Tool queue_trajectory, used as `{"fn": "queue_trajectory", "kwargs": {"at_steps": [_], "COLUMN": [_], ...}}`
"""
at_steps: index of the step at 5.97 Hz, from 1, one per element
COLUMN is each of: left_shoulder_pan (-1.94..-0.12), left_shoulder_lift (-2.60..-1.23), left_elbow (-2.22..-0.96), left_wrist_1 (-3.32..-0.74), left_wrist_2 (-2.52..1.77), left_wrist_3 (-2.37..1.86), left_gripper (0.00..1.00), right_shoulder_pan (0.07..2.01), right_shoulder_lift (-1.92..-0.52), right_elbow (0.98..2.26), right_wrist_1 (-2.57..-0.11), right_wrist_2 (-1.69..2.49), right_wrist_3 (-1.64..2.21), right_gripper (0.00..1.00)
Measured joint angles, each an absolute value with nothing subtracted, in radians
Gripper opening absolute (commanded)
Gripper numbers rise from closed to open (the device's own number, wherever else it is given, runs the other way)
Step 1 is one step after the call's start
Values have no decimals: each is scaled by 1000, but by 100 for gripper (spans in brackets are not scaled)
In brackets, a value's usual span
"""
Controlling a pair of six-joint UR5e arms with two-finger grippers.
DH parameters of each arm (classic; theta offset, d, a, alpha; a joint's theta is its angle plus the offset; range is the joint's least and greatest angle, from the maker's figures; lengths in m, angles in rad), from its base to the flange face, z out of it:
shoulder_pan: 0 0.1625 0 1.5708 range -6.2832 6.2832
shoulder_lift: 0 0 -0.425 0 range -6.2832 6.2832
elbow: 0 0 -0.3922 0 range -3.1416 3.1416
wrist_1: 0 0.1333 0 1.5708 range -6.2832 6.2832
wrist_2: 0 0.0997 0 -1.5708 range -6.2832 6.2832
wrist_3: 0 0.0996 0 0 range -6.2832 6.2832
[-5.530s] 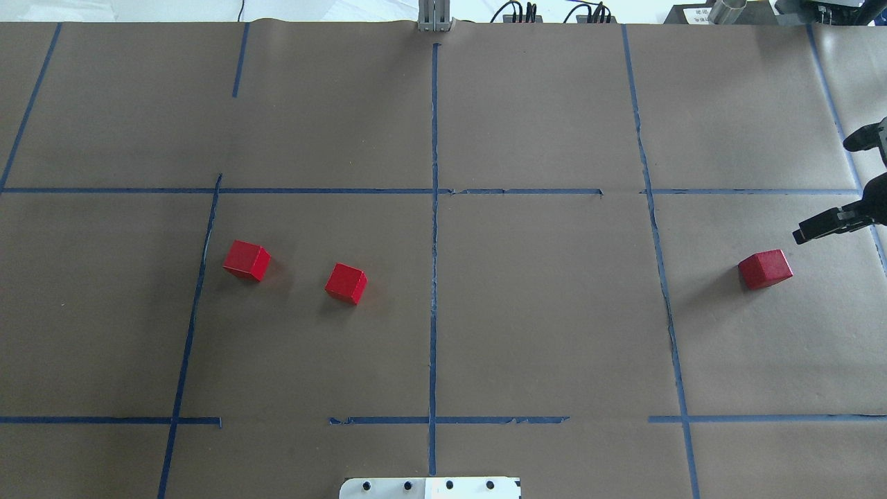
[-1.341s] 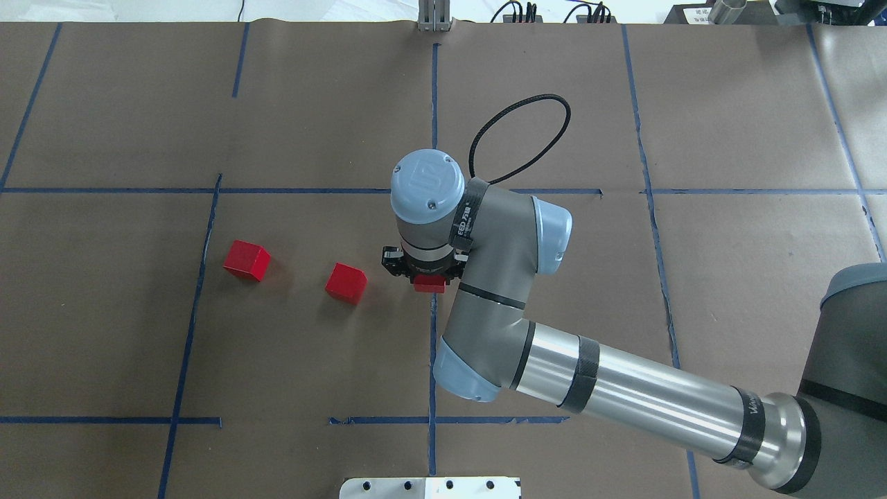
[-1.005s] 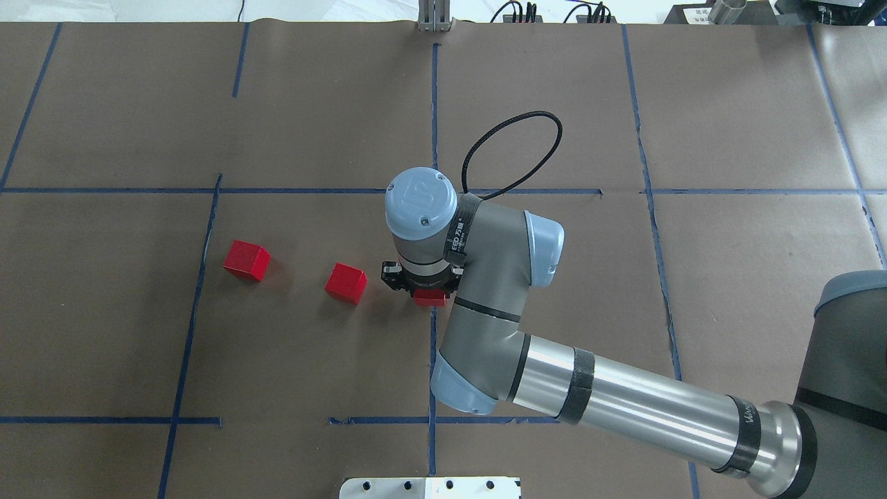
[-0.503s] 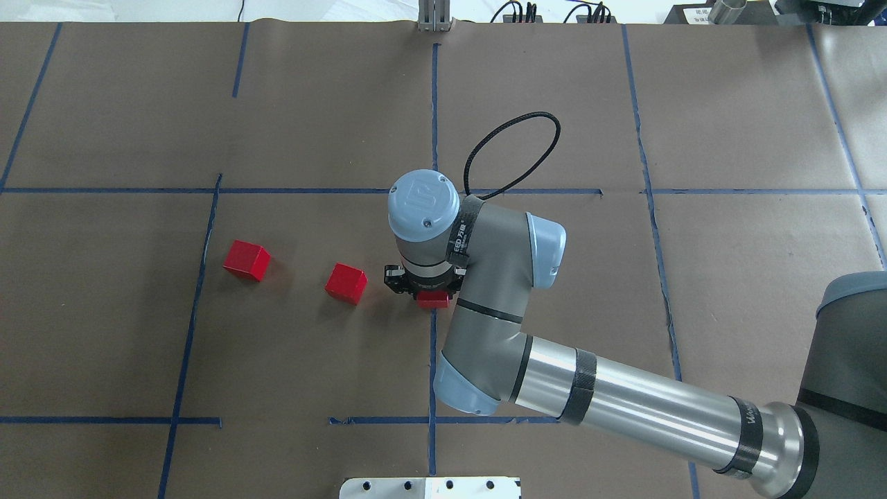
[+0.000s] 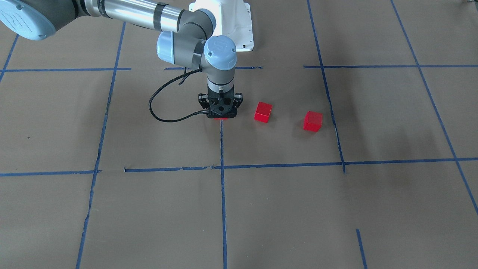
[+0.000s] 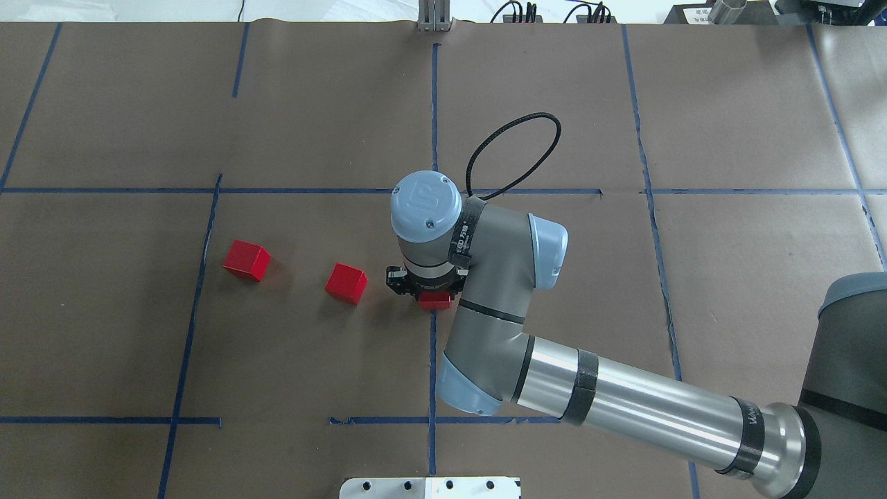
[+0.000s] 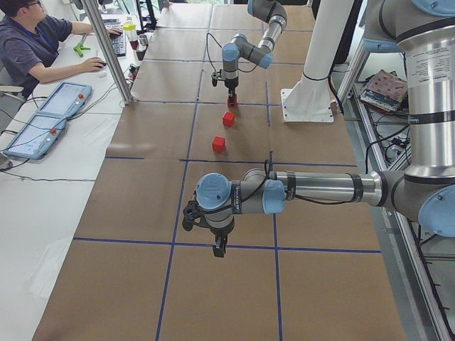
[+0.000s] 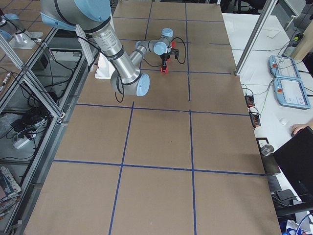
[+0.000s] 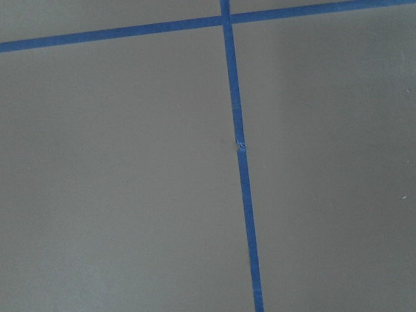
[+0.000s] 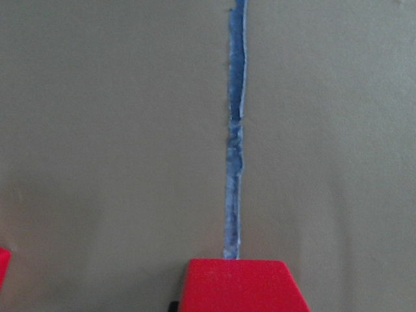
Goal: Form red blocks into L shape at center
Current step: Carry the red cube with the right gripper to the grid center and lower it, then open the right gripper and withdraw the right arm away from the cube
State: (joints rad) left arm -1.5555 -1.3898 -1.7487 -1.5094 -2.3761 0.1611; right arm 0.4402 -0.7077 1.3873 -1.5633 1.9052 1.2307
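Well, right gripper (image 5: 220,114) clamps one red block (image 10: 237,286) low at frame centre (on the blue tape (image 6: 434,104)); releasing crooked could skew it, spoiling the L.

Opposite overhead and front views over the center (image 6: 388,339).

text: UR mark | on: right arm's blue wrist cap (image 6: 425,206) | strap (image 6: 460,232) print: unreadable

On my right arm (image 6: 624,405) I see grey joints, pale blue caps and a black-banded silver tube; a black cable (image 5: 149,105) loops out from the black right gripper (image 5: 220,114).
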Motion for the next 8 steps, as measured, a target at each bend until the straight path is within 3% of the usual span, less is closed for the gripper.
{"fn": "queue_trajectory", "kwargs": {"at_steps": [5, 8], "left_shoulder_pan": [-1555, -1551], "left_shoulder_lift": [-1390, -1392], "left_elbow": [-1762, -1775], "left_wrist_1": [-1514, -1522], "left_wrist_2": [-2375, -2372], "left_wrist_3": [164, 170], "left_gripper": [100, 100], "right_shoulder_pan": [507, 785], "right_shoulder_lift": [-705, -783], "right_elbow": [1462, 1554], "right_wrist_1": [-1582, -1679], "right_wrist_2": [1920, 2094], "right_wrist_3": [1223, 964], "right_gripper": [100, 100]}}
